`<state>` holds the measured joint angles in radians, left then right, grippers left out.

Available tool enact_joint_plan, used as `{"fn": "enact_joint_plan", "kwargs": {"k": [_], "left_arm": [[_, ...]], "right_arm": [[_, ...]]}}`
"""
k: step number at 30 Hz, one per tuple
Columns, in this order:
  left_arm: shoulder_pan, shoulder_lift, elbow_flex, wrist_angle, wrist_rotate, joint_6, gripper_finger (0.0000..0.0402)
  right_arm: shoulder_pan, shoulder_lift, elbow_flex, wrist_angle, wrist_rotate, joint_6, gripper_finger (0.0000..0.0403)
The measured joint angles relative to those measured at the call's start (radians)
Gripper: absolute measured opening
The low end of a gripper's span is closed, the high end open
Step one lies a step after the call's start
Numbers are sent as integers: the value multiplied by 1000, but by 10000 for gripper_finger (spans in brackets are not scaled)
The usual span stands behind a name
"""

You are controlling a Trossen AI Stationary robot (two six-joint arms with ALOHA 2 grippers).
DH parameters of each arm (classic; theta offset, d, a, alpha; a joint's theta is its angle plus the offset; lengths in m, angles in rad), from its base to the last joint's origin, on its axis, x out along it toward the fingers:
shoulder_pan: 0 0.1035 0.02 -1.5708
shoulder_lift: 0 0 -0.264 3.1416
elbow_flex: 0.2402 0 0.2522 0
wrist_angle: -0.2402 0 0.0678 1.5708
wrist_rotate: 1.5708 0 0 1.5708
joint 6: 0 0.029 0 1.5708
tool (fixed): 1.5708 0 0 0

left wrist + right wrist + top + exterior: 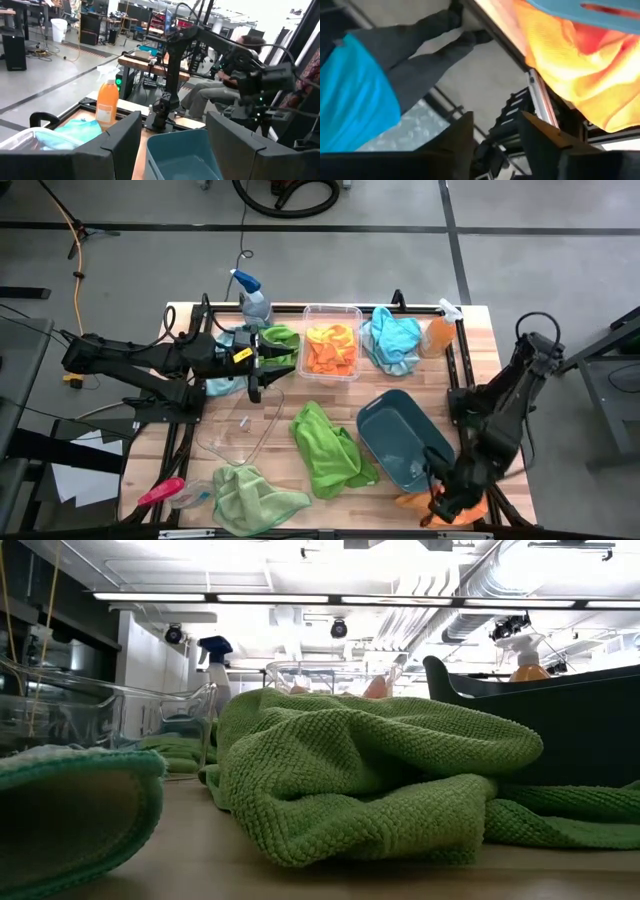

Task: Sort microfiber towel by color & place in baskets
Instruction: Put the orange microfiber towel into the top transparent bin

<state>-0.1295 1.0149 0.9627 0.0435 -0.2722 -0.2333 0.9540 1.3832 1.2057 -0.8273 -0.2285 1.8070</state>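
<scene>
Orange towels fill the clear deep tub at the far side. A light blue towel lies to the right of the tub, and a lime green one lies mid-table beside the dark teal basin. A paler green towel lies at the near left. Another orange towel lies at the near right corner, by the basin. My right gripper hovers open beside this towel, over the table's edge. My left gripper is open and level above the clear shallow dish, with nothing between its fingers.
A blue-topped spray bottle and an orange one stand along the far edge. A green cloth lies by the left arm. A pink-handled tool lies at the near left corner. A seated person shows beyond the table's right side.
</scene>
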Motion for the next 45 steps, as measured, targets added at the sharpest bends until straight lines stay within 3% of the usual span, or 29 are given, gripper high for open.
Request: {"fn": "enact_joint_plan", "kwargs": {"k": [5, 10, 22, 31, 36, 41, 45], "left_arm": [[0, 0, 0, 0, 0, 0, 209], [0, 0, 0, -1, 0, 0, 209], [0, 0, 0, 6, 0, -9, 209], [0, 0, 0, 7, 0, -27, 209], [0, 0, 0, 8, 0, -27, 209], [0, -3, 0, 6, 0, -27, 209], [8, -21, 1, 8, 0, -26, 209]], "right_arm": [[55, 113, 0, -10, 16, 43, 207], [79, 240, 0, -56, 17, 19, 227], [83, 457, 1, -77, 26, 21, 229], [83, 503, 1, -57, 33, 17, 224], [83, 502, 2, -59, 32, 17, 171], [83, 500, 50, -118, 6, -49, 30], [83, 474, 132, -210, -53, -170, 19]]}}
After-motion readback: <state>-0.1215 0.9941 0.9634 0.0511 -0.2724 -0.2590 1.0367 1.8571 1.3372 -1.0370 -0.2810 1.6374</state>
